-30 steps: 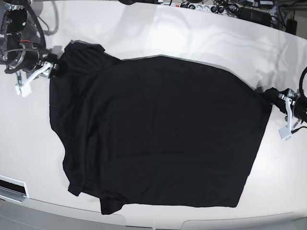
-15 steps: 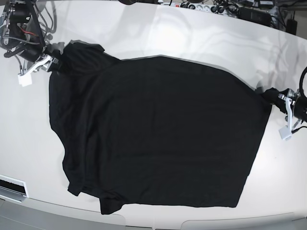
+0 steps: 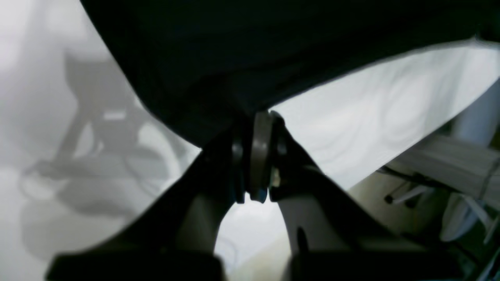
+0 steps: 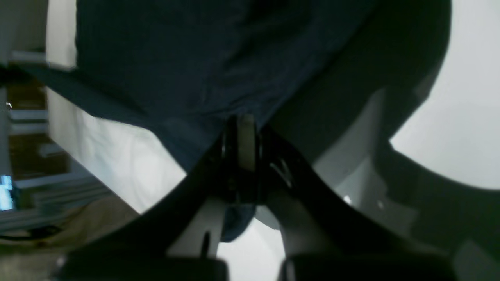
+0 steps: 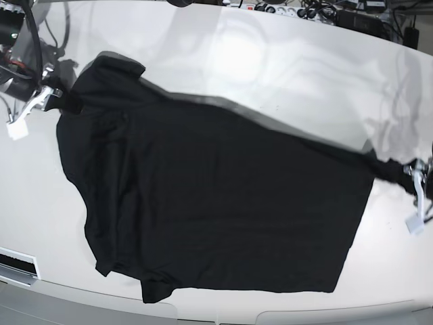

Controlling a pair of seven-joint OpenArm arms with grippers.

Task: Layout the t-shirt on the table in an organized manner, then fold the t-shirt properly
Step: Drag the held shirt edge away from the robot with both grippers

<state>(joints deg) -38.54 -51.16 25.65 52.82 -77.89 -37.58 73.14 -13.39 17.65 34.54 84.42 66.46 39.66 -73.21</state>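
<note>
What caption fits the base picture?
Two grippers stretch a black t-shirt across the white table.

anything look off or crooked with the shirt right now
Yes. The t-shirt lies skewed on the table: its far edge slants between the right gripper and the left gripper, both clamped on its corners. Fabric near the right gripper is bunched, and the near left corner is folded over.

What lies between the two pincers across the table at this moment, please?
In the base view, only the t-shirt spans from the right pincer to the left pincer, its far edge pulled taut over the table.
</note>
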